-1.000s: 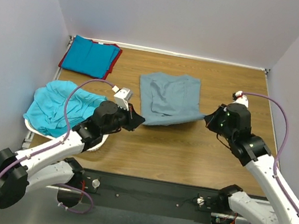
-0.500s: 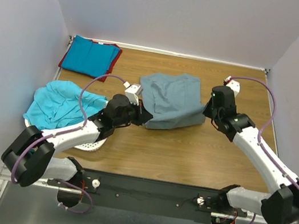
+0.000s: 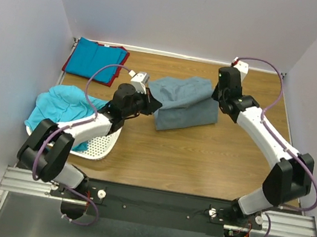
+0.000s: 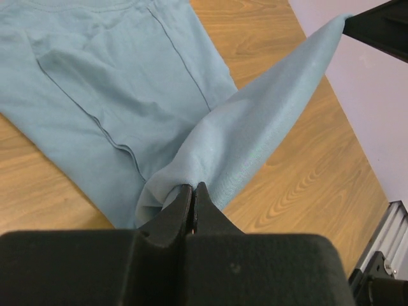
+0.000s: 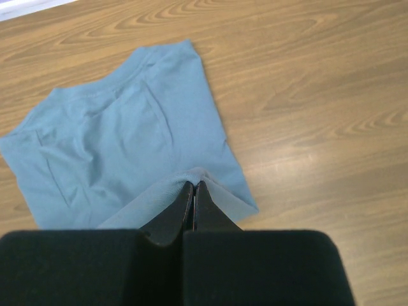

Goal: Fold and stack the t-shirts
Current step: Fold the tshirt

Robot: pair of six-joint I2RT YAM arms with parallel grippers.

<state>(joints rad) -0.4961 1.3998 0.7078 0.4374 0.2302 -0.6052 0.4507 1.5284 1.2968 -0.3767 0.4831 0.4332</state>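
The dusty grey-blue t-shirt point(image 3: 183, 101) lies mid-table, its near edge lifted and carried over the rest of it. My left gripper point(image 3: 151, 100) is shut on the left corner of that edge point(image 4: 191, 185). At the right corner, my right gripper point(image 3: 215, 95) is shut on the cloth point(image 5: 194, 183). The lower layer of the grey-blue shirt point(image 4: 95, 76) point(image 5: 115, 146) stays flat on the wood. A bright turquoise t-shirt point(image 3: 58, 110) is heaped in the basket at the left. A folded bright blue t-shirt point(image 3: 95, 60) rests on a red one point(image 3: 120, 63) at the back left.
A white perforated basket point(image 3: 100, 145) sits at the left near edge under the turquoise shirt. Grey walls close the table on three sides. Bare wood point(image 3: 201, 157) stretches in front of the grey-blue shirt.
Both grippers have carried the grey-blue shirt's near edge away from me, over the shirt toward the back. The arms have stretched out further.
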